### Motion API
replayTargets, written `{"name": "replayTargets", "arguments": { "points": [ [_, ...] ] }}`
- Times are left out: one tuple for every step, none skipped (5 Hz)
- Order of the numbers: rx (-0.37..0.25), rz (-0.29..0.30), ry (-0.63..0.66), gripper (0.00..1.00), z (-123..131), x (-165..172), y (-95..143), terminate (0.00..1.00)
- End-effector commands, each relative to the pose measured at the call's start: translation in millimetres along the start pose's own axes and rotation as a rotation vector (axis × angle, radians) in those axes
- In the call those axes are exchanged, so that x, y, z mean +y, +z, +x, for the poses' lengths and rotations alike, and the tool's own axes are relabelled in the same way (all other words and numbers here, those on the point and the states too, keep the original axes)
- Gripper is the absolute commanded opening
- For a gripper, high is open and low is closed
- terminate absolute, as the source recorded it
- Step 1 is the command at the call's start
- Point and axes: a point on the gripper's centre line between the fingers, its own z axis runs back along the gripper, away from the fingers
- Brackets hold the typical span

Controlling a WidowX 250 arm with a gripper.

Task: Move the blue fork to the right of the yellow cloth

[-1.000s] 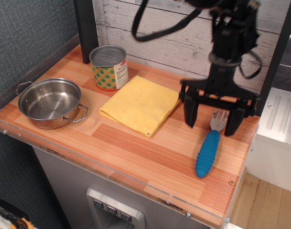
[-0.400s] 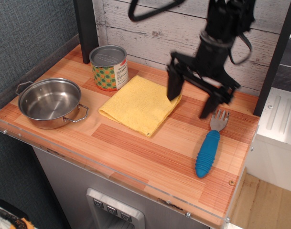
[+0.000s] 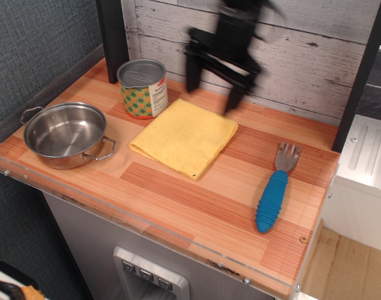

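The blue fork [image 3: 274, 195] lies flat on the wooden table, to the right of the yellow cloth [image 3: 185, 135], its silver tines pointing to the back. Nothing holds it. The cloth lies folded near the middle of the table. My black gripper [image 3: 212, 87] hangs blurred above the cloth's back edge, well up and left of the fork. Its two fingers are spread apart and empty.
A steel pot [image 3: 66, 133] stands at the left front of the table [image 3: 196, 209]. A patterned tin can [image 3: 142, 87] stands behind it, left of the cloth. A white plank wall [image 3: 315, 56] closes the back. A dark post [image 3: 112, 34] rises at the back left.
My gripper has risen from straddling the fork's tines and swung left and back, over the cloth's far edge. The fork and cloth have not moved.
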Motion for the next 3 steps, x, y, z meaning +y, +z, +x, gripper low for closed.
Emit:
{"name": "replayTargets", "arguments": {
  "points": [
    [-0.02, 0.059, 0.079, 1.0, -19.6, 59.7, 18.0, 0.0],
    [-0.002, 0.079, 0.139, 1.0, -29.8, 89.0, 19.4, 0.0],
    [-0.023, 0.047, 0.108, 1.0, -34.0, 109.8, 10.7, 0.0]
  ]
}}
